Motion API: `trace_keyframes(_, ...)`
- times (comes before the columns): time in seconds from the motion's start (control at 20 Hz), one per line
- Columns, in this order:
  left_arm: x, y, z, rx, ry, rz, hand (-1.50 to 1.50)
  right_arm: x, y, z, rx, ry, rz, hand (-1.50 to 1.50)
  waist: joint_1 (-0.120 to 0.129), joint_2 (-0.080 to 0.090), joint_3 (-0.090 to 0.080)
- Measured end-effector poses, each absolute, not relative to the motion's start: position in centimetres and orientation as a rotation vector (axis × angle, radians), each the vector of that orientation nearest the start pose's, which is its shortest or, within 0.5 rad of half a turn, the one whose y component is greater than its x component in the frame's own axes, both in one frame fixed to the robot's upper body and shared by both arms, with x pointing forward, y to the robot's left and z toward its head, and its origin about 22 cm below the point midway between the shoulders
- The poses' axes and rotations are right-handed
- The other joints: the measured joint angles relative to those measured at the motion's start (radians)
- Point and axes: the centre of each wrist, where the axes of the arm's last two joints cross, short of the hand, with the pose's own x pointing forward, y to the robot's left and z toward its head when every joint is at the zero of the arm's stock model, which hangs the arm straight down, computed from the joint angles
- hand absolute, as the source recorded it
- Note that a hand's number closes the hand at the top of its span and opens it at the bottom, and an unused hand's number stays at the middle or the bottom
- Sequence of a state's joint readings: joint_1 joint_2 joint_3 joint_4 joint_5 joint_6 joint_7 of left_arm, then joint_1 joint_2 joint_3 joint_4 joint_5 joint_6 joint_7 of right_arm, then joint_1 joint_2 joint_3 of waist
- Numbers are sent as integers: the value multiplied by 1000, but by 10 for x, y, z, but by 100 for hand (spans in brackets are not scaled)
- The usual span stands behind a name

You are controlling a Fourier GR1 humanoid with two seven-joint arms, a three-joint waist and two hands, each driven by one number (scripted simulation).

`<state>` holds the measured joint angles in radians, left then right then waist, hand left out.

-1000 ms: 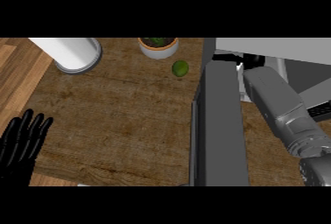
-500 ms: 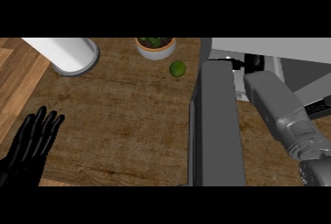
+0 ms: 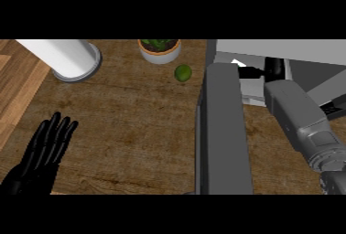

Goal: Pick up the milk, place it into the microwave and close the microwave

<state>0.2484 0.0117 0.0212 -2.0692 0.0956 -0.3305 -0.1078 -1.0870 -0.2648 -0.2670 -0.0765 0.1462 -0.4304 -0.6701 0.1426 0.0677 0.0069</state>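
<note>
The milk (image 3: 236, 62) shows only as a white sliver at the far right, in the microwave (image 3: 283, 48) beside the right hand (image 3: 272, 68) — whether that hand clasps it I cannot tell. Likely light and slightly squashy (perhaps slick) — best held across its flat sides. The left hand (image 3: 44, 151) rests spread, near left.

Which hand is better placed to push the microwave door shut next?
Left, probably. The left hand is open and free on the outer side of the open microwave door. The right hand reaches into the microwave on the door's inner side and must withdraw first.
</note>
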Motion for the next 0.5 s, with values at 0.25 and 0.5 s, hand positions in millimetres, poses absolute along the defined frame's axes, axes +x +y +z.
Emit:
trace_keyframes(0.25, 174, 246, 72, -204, -1954, -165, -150, 433, -247, 24, -520, -1821, 168, -150, -16, -8, 0)
trace_keyframes(0.5, 173, 238, 71, -207, -1944, -165, -150, 426, -248, 12, -473, -1819, 141, -150, -30, -17, -1)
